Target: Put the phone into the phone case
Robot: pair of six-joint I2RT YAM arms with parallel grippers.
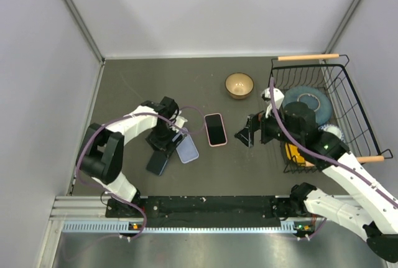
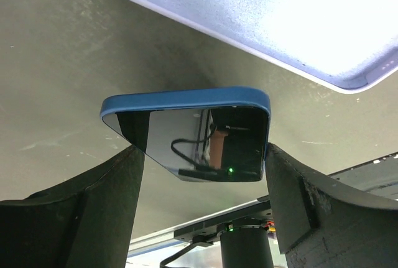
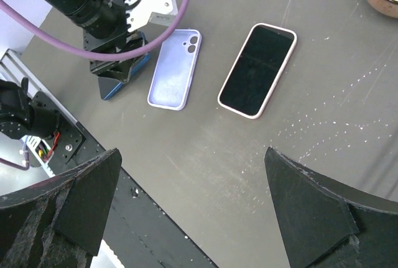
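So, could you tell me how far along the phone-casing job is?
Nothing is done yet: the lavender case lies empty. In hand: the left gripper straddles the blue phone, firm grip unclear. Left: lift it and seat it in the case. The right gripper hangs open.

The dark table (image 1: 137, 81) bears a lilac case (image 1: 187, 150), a pink-rimmed phone (image 1: 215, 129), a bowl (image 1: 239, 85) and a basket (image 1: 308, 57).

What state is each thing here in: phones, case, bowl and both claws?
Blue phone: screen dark, clamped at both sides.
Left claw: shut on the blue phone.
Lilac case: empty, lying flat.
Pink phone: screen up, dark, lying flat.
Right claw: open, holding nothing.
Bowl: upright, looks empty.
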